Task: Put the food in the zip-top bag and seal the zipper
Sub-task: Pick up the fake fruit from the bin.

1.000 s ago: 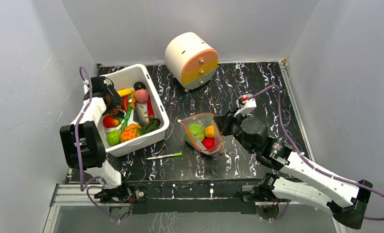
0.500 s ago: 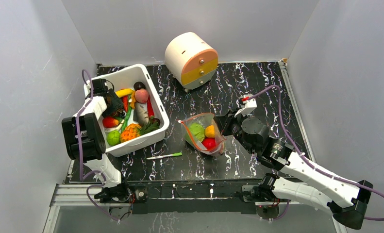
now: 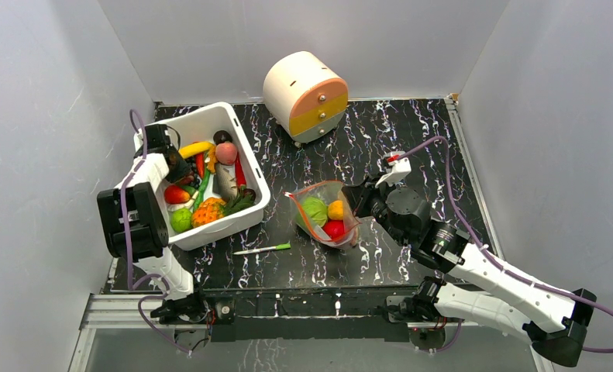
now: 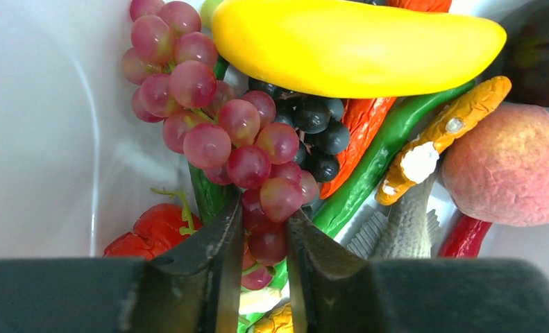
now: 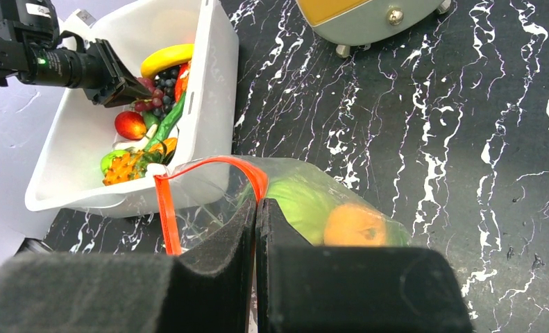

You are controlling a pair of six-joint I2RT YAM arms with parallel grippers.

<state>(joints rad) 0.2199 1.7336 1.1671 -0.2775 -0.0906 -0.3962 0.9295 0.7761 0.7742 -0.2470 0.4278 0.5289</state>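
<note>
In the white rectangular plastic bin (image 3: 202, 116), your left pincer (image 4: 264, 211) is clenched on the bunch of red plastic grapes (image 4: 209, 132). It holds only the low end, so the bunch may slip or drag its neighbours. On the black marbled tabletop (image 3: 411, 132), the right pincer (image 5: 256, 205) pinches the crinkly clear zip-top bag (image 5: 306, 187) beside its red-orange zipper strip (image 5: 166, 208). Since a second ago the left arm has shifted slightly; the bag has not.
</note>
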